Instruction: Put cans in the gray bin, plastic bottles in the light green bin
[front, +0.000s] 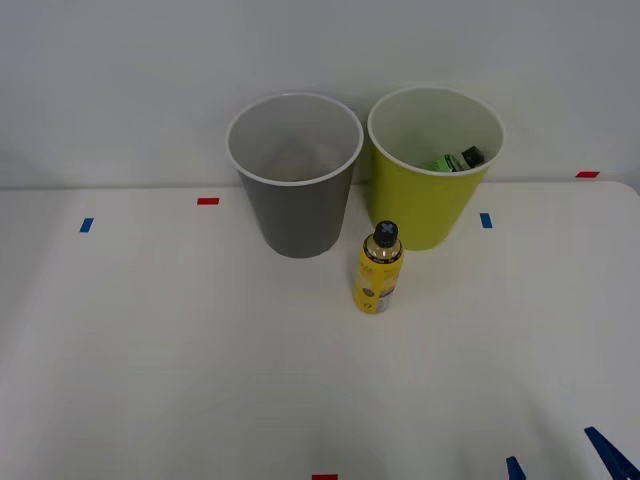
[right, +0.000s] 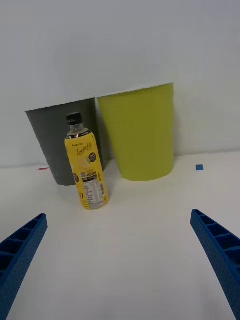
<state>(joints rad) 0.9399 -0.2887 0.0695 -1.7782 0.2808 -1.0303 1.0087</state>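
Observation:
A small yellow plastic bottle (front: 379, 270) (right: 86, 167) with a black cap stands upright on the white table, just in front of the gap between the two bins. The gray bin (front: 294, 175) (right: 61, 141) stands at the back, left of the light green bin (front: 434, 165) (right: 141, 131). Inside the light green bin lies a green, dark-capped bottle (front: 456, 160). My right gripper (front: 562, 467) (right: 120, 255) is open at the table's near right edge, well short of the yellow bottle, with nothing between its blue fingers (right: 219, 245).
The white table (front: 180, 340) runs back to a pale wall right behind the bins. Small red tape marks (front: 208, 201) and blue tape marks (front: 486, 220) dot the tabletop. Open table surface lies between my gripper and the yellow bottle.

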